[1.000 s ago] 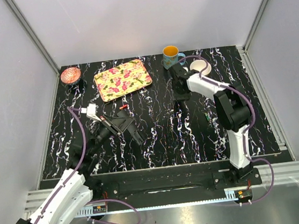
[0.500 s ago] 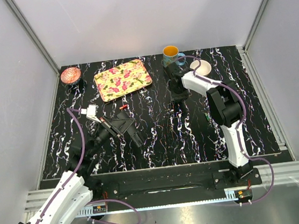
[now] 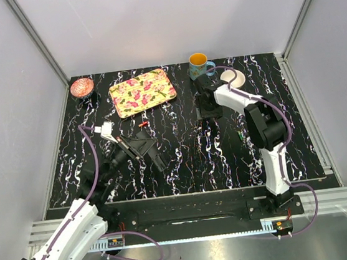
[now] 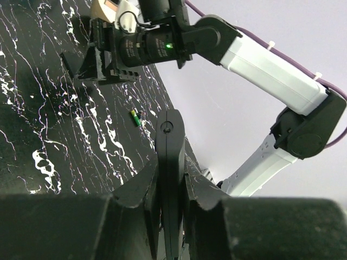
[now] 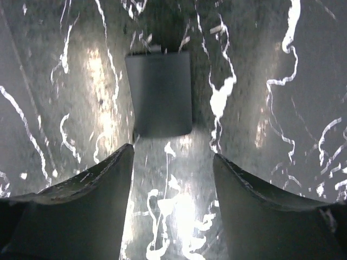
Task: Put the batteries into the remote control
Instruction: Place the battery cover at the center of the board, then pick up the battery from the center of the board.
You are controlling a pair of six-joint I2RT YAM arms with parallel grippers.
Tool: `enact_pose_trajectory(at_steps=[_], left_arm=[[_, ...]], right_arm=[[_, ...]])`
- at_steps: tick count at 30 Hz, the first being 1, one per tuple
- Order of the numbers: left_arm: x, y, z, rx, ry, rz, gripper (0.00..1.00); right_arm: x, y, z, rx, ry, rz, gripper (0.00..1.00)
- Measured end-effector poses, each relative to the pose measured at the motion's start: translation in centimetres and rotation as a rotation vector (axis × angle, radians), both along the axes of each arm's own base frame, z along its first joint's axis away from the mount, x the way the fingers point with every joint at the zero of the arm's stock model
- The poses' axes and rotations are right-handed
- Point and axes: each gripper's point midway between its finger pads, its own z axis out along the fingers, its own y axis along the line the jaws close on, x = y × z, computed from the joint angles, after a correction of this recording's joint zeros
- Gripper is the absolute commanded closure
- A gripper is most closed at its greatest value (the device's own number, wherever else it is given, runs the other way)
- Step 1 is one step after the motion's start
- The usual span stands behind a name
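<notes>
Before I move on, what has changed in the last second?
Only the right arm shifted: its elbow swung slightly left, then back. The right gripper, open, stays over the flat dark piece. The left gripper still holds the remote; the right one opened wider.

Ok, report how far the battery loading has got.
Done: nothing visibly loaded. In hand: the left gripper is shut on the remote control, seen edge-on; the right gripper hangs open over a small dark flat panel, possibly its cover. Left: a battery lies loose on the table, to be picked up and inserted.
</notes>
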Motion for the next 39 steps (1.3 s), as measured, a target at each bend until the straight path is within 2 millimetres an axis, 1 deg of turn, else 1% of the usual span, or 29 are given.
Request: enact_pose_trajectory(at_steps=[3,4,6,8,9,11,14,15,16,17,18,20,22,24,29,34,39], left_arm=[[-0.2,0.1,0.1,0.001,-0.003,0.000,1.00],[-0.2,0.1,0.1,0.002,-0.004,0.000,1.00],[-0.5,0.2,0.1,0.004,-0.008,0.001,1.00],[-0.7,0.4,0.1,0.007,-0.009,0.001,1.00],[-0.9,0.5,0.2,0.006,-0.012,0.002,1.00],[-1.2,0.7,0.7,0.000,-0.028,0.006,1.00],[-1.7,1.1,1.6,-0.017,-0.058,0.016,1.00],[-2.0,1.3,2.0,-0.025,-0.073,0.022,1.00],[-2.2,1.5,2.4,-0.034,-0.090,0.025,1.00],[-2.3,1.6,2.8,-0.039,-0.102,0.029,1.00],[-2.6,1.8,3.3,-0.045,-0.114,0.032,1.00],[-2.8,1.9,4.1,-0.052,-0.129,0.035,1.00],[-3.1,2.1,4.9,-0.054,-0.139,0.037,1.00],[-3.4,2.3,5.6,-0.060,-0.153,0.038,1.00],[-3.9,2.8,6.2,-0.062,-0.174,0.056,1.00],[-3.9,3.1,6.0,-0.053,-0.170,0.073,1.00],[-3.9,3.2,5.8,-0.047,-0.164,0.077,1.00]], right_arm=[[-1.1,0.2,1.6,0.031,-0.016,0.000,0.34],[-1.5,0.6,2.5,0.048,-0.032,0.007,0.34],[-2.0,2.0,4.2,0.098,-0.079,0.037,0.37],[-2.7,5.1,6.3,0.163,-0.147,0.107,0.40],[-3.1,6.7,6.8,0.186,-0.171,0.145,0.41],[-4.1,11.3,7.8,0.238,-0.221,0.251,0.41],[-5.8,16.6,6.8,0.271,-0.225,0.374,0.42],[-6.2,18.1,6.0,0.278,-0.217,0.405,0.41],[-6.4,19.0,5.2,0.281,-0.210,0.426,0.41],[-6.4,19.7,4.0,0.282,-0.200,0.443,0.40],[-6.5,19.9,3.0,0.276,-0.187,0.451,0.39],[-6.4,19.9,1.6,0.265,-0.168,0.462,0.39],[-5.9,20.3,0.7,0.254,-0.161,0.476,0.38],[-5.2,21.1,0.7,0.257,-0.175,0.494,0.37],[-3.5,23.1,2.3,0.275,-0.240,0.541,0.35],[-3.0,24.5,3.5,0.280,-0.280,0.582,0.35],[-2.6,26.7,3.2,0.255,-0.303,0.640,0.37]])
